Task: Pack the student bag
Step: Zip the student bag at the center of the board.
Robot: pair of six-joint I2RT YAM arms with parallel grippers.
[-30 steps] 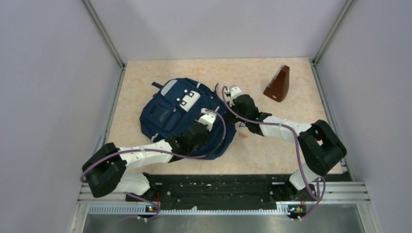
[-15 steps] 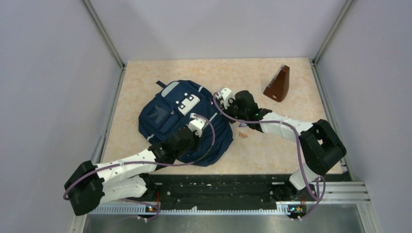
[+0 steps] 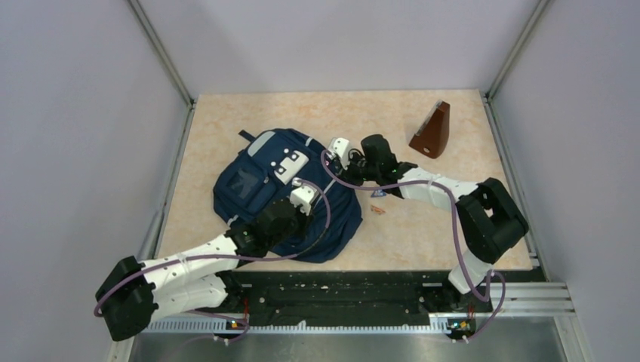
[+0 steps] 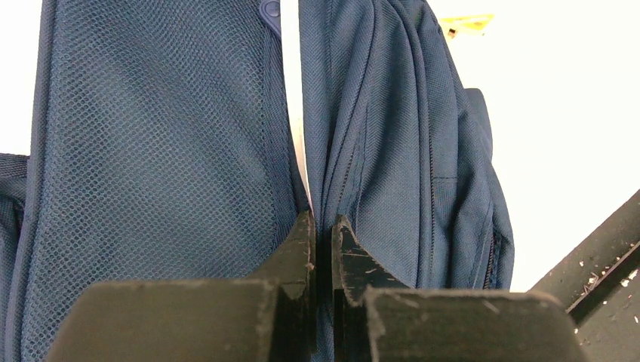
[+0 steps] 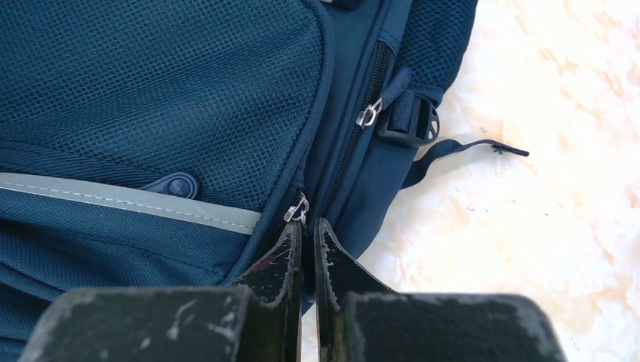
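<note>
The student bag (image 3: 253,181), navy with light grey patches, lies flat on the table left of centre. My left gripper (image 3: 306,202) rests on its near right part. In the left wrist view, that gripper (image 4: 323,222) is shut on a fold of the bag's blue fabric (image 4: 377,151) beside a mesh panel (image 4: 151,151). My right gripper (image 3: 336,162) sits at the bag's upper right edge. Seen from the right wrist, this gripper (image 5: 308,226) is shut with a silver zipper pull (image 5: 296,210) caught at its tips, next to a grey stripe (image 5: 113,197).
A brown wedge-shaped object (image 3: 432,130) stands at the back right of the table. A small orange piece (image 3: 377,210) lies right of the bag. A loose strap (image 5: 468,147) trails onto the tabletop. Metal frame posts and grey walls enclose the table.
Both arms have shifted left and the bag has slid slightly toward the near edge. The left arm's elbow has swung down toward the near left corner. Both grippers stayed shut.
</note>
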